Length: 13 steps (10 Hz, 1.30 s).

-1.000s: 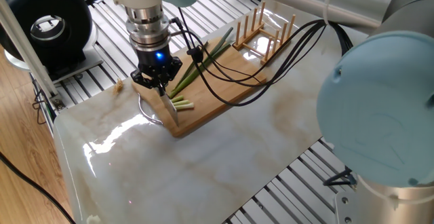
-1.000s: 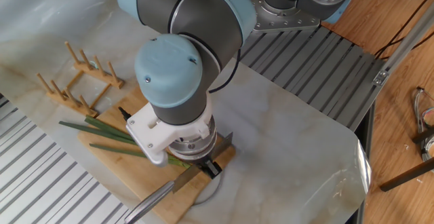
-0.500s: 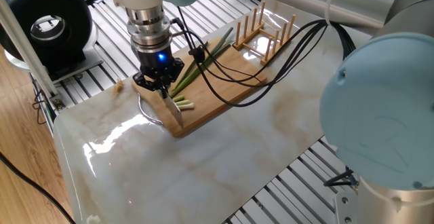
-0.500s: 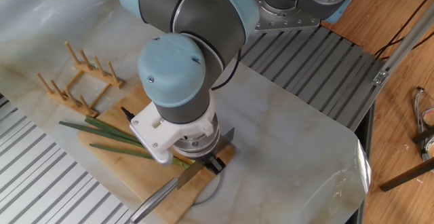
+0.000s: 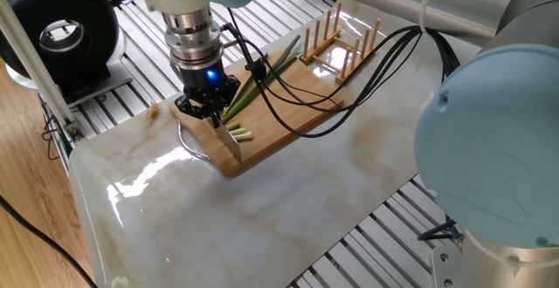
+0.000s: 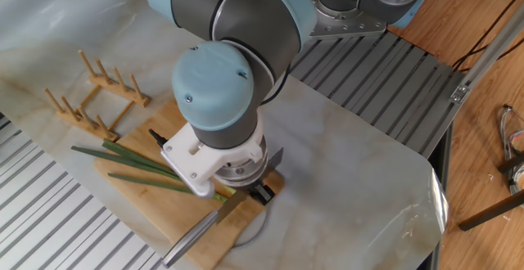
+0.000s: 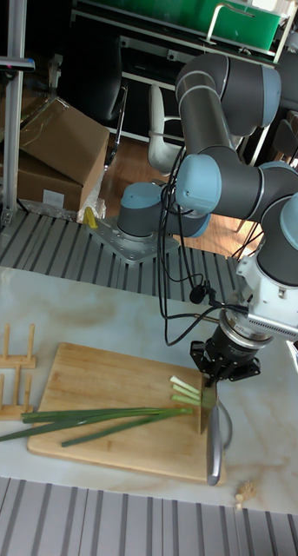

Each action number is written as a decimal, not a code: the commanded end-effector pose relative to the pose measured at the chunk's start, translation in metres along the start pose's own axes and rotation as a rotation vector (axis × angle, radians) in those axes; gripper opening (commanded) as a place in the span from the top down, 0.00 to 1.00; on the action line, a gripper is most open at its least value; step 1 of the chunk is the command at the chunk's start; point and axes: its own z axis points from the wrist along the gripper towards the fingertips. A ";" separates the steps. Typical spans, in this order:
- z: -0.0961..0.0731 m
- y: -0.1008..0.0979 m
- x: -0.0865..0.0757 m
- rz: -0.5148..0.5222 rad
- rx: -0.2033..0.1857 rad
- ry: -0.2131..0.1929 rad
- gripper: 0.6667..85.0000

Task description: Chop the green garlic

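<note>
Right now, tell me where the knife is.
In the tall fixed view the knife hangs from the gripper, blade down on the cutting board beside the cut green garlic.

Arm reaches down, wrist vertical, gripper (image 7: 211,388) clamped closed.

knives: 1 (image 7: 208,417) | cutting boards: 1 (image 7: 96,373) | peg racks: 1 (image 5: 341,39)

- A glossy marbled tabletop (image 5: 262,209) is laid over ribbed metal rails (image 6: 385,74).
- Wood flooring (image 5: 22,227) is seen alongside.
- Cardboard boxes (image 7: 53,152) are stacked behind (beside a chair (image 7: 162,130)).
</note>
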 end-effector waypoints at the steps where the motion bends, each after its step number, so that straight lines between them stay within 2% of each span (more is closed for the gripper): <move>1: -0.001 0.001 0.008 -0.043 -0.003 0.023 0.99; 3: -0.001 -0.010 0.007 -0.077 0.038 0.019 0.99; 8: -0.003 -0.013 0.016 -0.133 0.045 0.044 0.99; 13: -0.005 -0.023 0.021 -0.210 0.075 0.065 0.99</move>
